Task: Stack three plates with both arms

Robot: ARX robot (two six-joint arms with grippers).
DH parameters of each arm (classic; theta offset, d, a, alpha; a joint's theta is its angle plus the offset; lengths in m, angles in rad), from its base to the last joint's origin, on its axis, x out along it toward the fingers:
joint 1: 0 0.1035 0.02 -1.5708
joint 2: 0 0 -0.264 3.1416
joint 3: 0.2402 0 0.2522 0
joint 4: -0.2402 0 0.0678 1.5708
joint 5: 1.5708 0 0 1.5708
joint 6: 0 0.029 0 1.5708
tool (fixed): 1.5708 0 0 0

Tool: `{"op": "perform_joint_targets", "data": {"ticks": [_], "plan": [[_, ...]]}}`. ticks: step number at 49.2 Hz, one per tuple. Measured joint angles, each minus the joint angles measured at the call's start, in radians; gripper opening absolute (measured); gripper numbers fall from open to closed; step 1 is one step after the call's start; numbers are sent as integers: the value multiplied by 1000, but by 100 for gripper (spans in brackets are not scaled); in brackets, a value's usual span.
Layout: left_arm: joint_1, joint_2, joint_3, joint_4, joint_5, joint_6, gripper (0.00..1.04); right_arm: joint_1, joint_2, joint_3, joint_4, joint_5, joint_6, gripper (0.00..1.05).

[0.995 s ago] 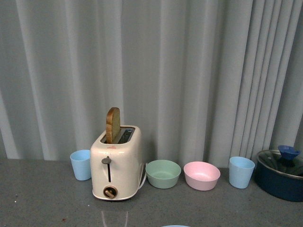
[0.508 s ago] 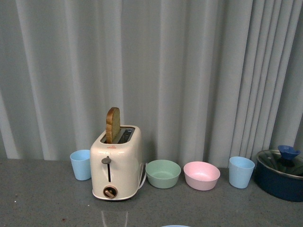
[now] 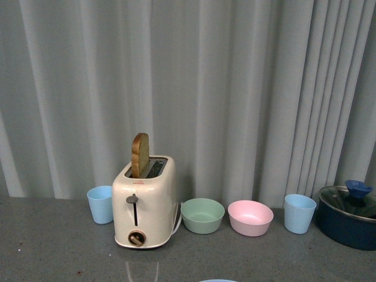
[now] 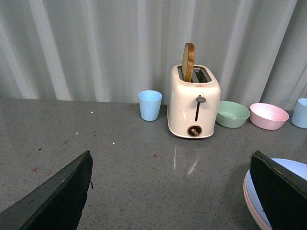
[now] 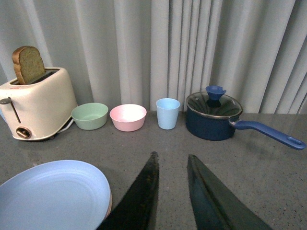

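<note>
A light blue plate (image 5: 53,194) lies on the grey table on top of a pink plate, of which only the rim (image 5: 110,203) shows. In the left wrist view the same stack, light blue plate (image 4: 300,167) over a pink rim (image 4: 249,199), is partly hidden behind one finger. My left gripper (image 4: 171,155) is open with only bare table between its fingers, and the stack lies just beside one finger (image 4: 280,191). My right gripper (image 5: 171,157) is slightly open and empty, beside the stack and apart from it. The front view shows only a sliver of the light blue plate (image 3: 217,281) and no arms.
Along the curtain stand a light blue cup (image 3: 100,204), a cream toaster (image 3: 145,202) with a slice of bread, a green bowl (image 3: 202,215), a pink bowl (image 3: 250,218), another light blue cup (image 3: 299,214) and a dark blue lidded pot (image 5: 213,116) with a long handle.
</note>
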Motion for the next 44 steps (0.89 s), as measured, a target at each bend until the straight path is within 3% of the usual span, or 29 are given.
{"op": "perform_joint_targets", "data": {"ticks": [22, 24, 44], "plan": [[0, 0, 0, 0, 0, 0, 98, 0, 0, 0, 0, 0, 0, 96], [0, 0, 0, 0, 0, 0, 98, 0, 0, 0, 0, 0, 0, 99], [0, 0, 0, 0, 0, 0, 98, 0, 0, 0, 0, 0, 0, 97]]}}
